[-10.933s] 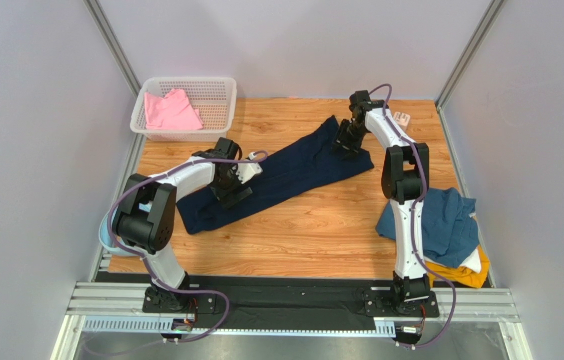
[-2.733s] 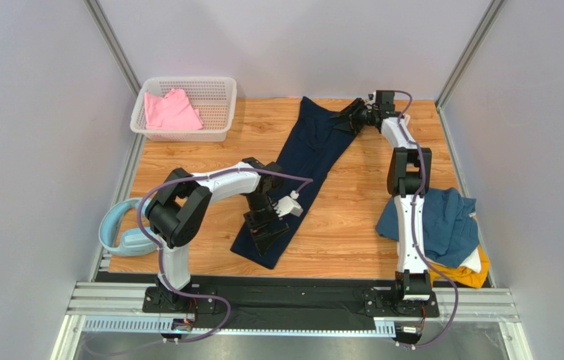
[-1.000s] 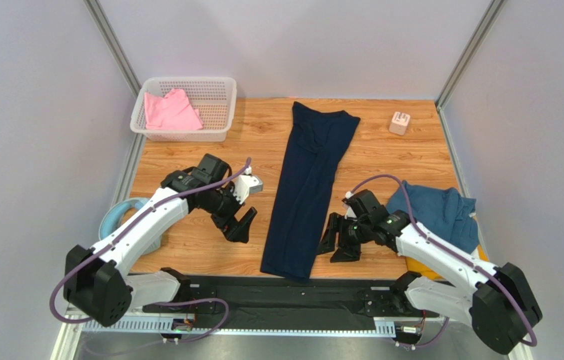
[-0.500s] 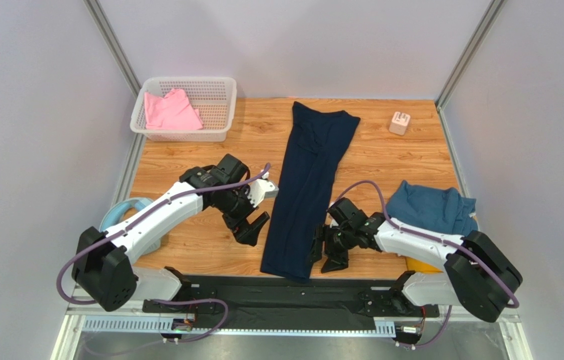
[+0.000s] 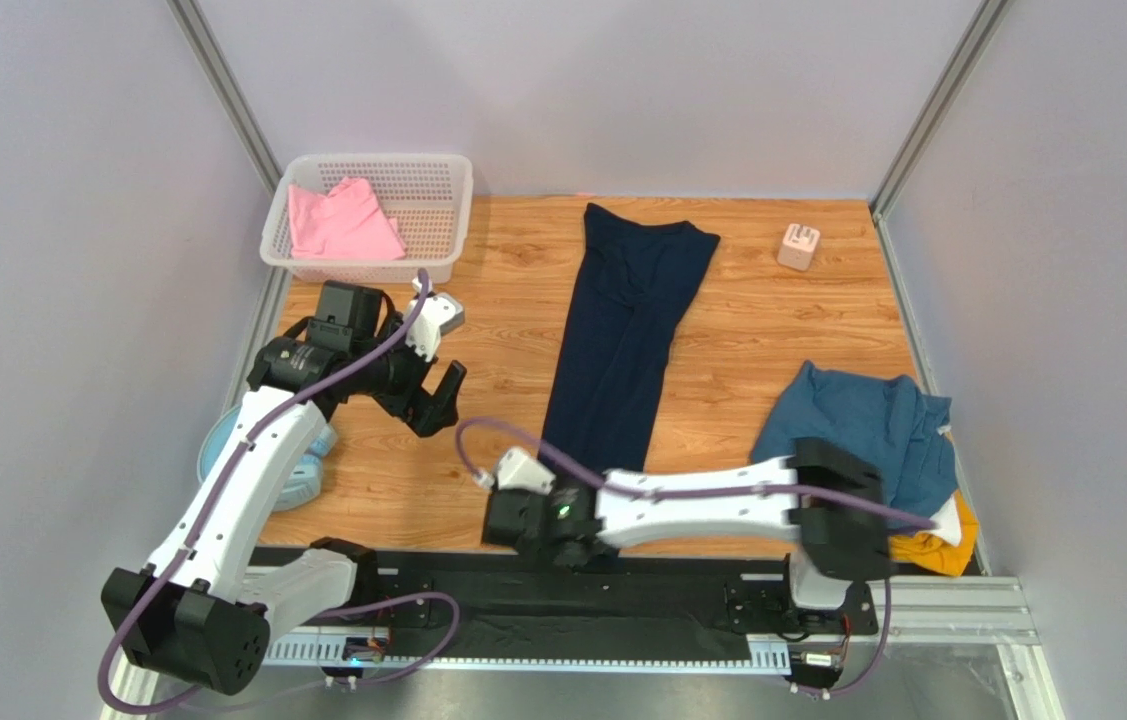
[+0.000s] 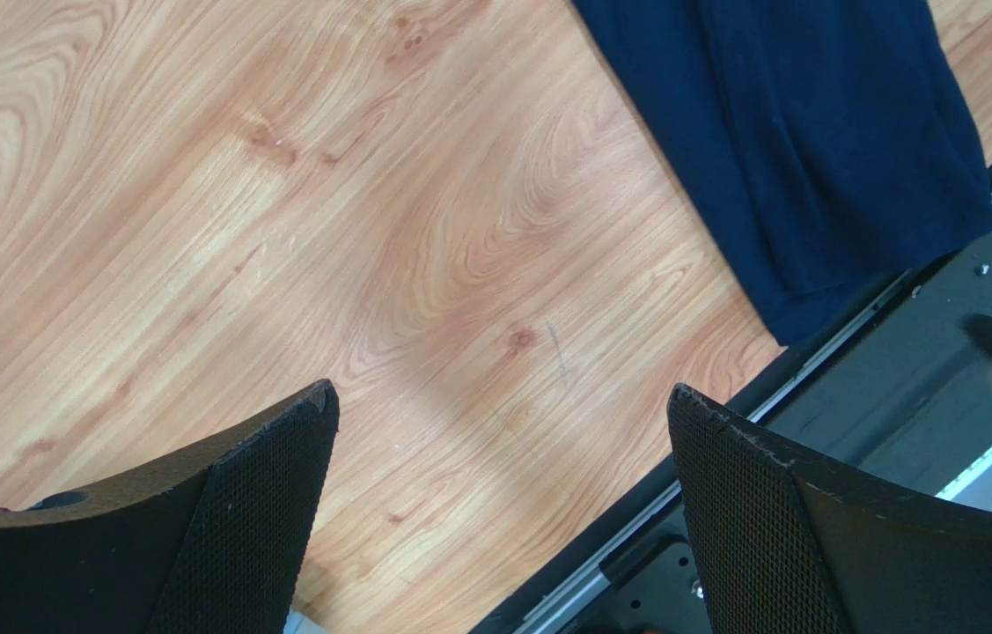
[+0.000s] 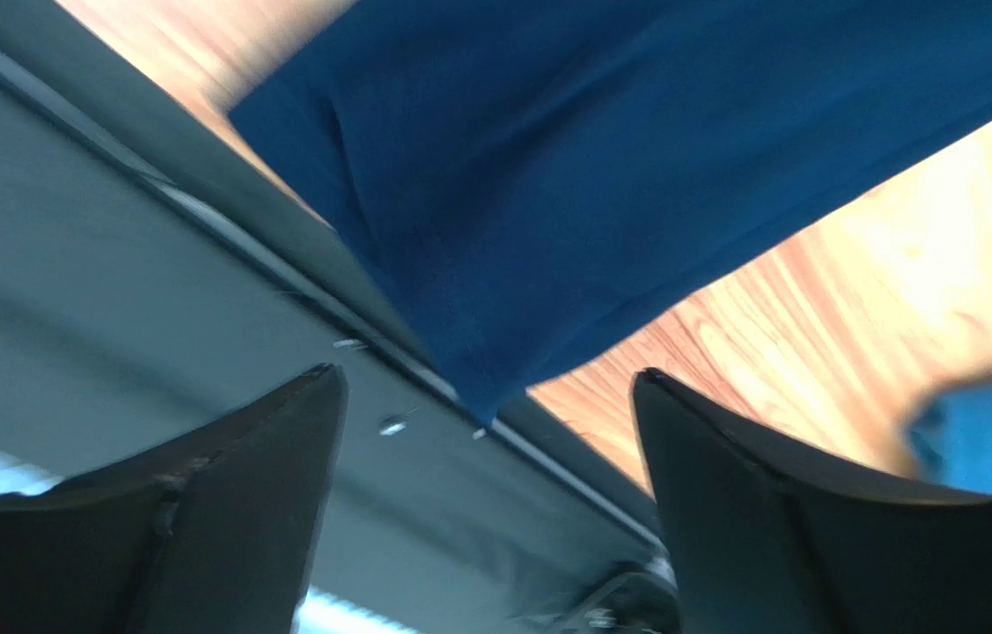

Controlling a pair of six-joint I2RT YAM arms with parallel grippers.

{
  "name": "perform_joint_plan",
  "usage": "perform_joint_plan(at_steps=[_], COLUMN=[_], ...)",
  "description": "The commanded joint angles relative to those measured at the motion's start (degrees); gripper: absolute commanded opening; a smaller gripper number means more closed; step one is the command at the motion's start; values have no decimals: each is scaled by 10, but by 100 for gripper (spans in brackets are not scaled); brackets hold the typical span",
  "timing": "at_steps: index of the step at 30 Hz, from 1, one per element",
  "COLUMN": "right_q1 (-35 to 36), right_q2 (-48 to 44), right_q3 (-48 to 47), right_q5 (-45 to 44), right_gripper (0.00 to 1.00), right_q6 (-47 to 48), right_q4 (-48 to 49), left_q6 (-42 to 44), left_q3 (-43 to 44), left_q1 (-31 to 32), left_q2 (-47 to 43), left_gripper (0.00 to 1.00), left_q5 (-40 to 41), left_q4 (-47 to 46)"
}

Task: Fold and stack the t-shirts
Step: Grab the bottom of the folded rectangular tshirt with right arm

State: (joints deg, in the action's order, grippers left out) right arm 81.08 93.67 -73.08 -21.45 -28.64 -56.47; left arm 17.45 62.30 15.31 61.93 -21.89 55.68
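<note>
The dark navy t-shirt (image 5: 629,323) lies as a long narrow strip down the middle of the table; my right arm hides its near end from above. My right gripper (image 5: 512,525) hangs low at the near edge, open and empty. In the right wrist view, that gripper (image 7: 485,375) is just short of the navy hem (image 7: 620,172), over the black rail. My left gripper (image 5: 431,408) is open over bare wood, left of the shirt. The left wrist view shows the left gripper (image 6: 501,392) empty, with the navy cloth (image 6: 832,132) at upper right. A pink t-shirt (image 5: 341,221) lies in the basket.
The white basket (image 5: 374,162) stands at the back left. Teal (image 5: 870,435), white (image 5: 948,518) and mustard (image 5: 937,552) t-shirts are heaped at the right edge. A small pinkish block (image 5: 798,245) sits at the back right. A light blue object (image 5: 299,458) lies off the left edge.
My right arm has swept left along the near edge, across the shirt's near end, and its jaws have widened. My left arm has drawn back left, away from the shirt.
</note>
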Motion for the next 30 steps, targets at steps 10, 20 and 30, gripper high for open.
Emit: perform_joint_plan(at_steps=[10,20,30], right_q1=[62,68,69], right_q2=[136,133,145], right_q3=[-12,5,28], right_q5=[-164,-105,-105], right_gripper=[98,95,91], right_q6=[72,100,94], right_q4=[-44,68,119], left_q6=[7,4,-6], left_q3=[-7,-11,-15], left_q1=[-23,-23,-24], left_q2=[-32,-22,-22], left_gripper=[100,100,100], left_q5=[-7,18,37], left_q4=[15,8,7])
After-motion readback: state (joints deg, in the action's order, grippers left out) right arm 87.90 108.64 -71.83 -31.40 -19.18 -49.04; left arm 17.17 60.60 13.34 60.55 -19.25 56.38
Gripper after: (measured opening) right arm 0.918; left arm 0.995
